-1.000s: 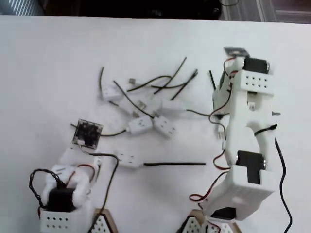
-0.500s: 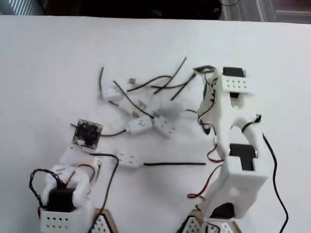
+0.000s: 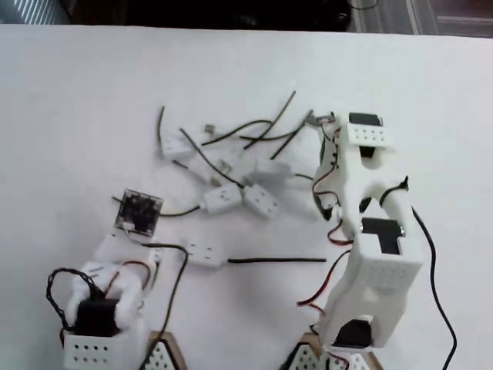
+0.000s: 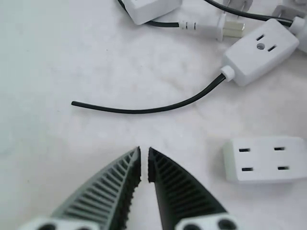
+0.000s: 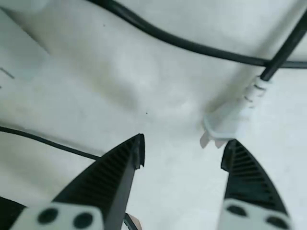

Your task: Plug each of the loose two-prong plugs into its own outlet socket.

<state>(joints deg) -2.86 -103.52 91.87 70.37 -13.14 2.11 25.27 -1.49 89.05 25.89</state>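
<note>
R pincer (image 5: pixel 184 147), R wrist view: jaws spread wide, nothing gripped. White plug (image 5: pixel 231 119) lies on the table (image 5: pixel 144 91) btwn the tips, just beside one finger (image 5: pixel 244 177); can't tell if they touch. Its black cord (image 5: pixel 284 48) runs away from the pincer & crosses a second black cable (image 5: pixel 192 47).

L wrist view: L pincer (image 4: pixel 144 160) all but closed, only a thin slit btwn the ribbed fingers (image 4: pixel 115 191), holding nothing, tips over bare table. Two-outlet socket block (image 4: pixel 264 159) lies near it. Farther off, a single socket (image 4: pixel 259 50) w/ a black lead (image 4: pixel 144 110) ending loose; beyond that a two-prong plug (image 4: pixel 218 26), prongs bare.

High view: R arm (image 3: pixel 377 262) stretches to the right edge of the tangle of plugs, sockets & cords mid-table, where a pair of white socket blocks (image 3: pixel 223 199) lies side by side. L arm (image 3: pixel 104 312) sits folded at the near left corner, another socket (image 3: pixel 202 252) & its straight cord (image 3: pixel 277 260) close by.
</note>
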